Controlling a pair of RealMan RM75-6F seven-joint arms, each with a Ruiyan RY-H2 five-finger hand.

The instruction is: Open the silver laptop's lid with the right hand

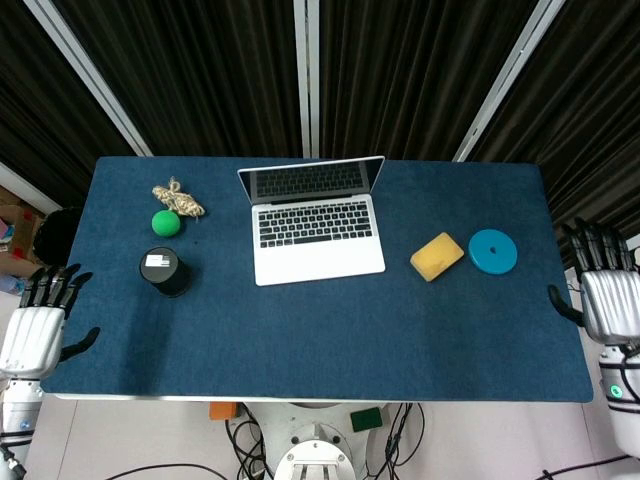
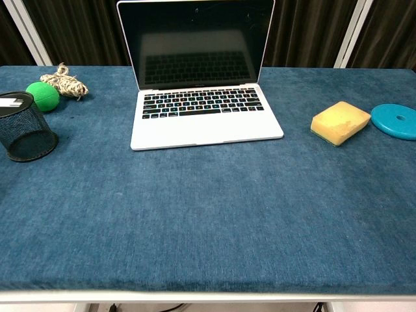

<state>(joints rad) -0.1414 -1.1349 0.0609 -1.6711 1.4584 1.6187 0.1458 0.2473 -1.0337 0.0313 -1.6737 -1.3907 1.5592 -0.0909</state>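
Note:
The silver laptop [image 1: 313, 220] [image 2: 201, 84] stands open at the back middle of the blue table [image 1: 320, 320], its lid upright and the dark screen facing me. My right hand [image 1: 605, 292] hangs off the table's right edge, fingers spread and holding nothing. Off the left edge, my left hand [image 1: 35, 325] is likewise spread and holds nothing. Neither hand shows in the chest view.
A yellow sponge [image 1: 437, 256] [image 2: 340, 122] and a teal disc [image 1: 493, 250] [image 2: 394, 121] lie right of the laptop. On the left are a black mesh cup [image 1: 166, 271] [image 2: 25, 134], a green ball [image 1: 165, 223] [image 2: 43, 96] and a twine bundle [image 1: 178, 198] [image 2: 65, 82].

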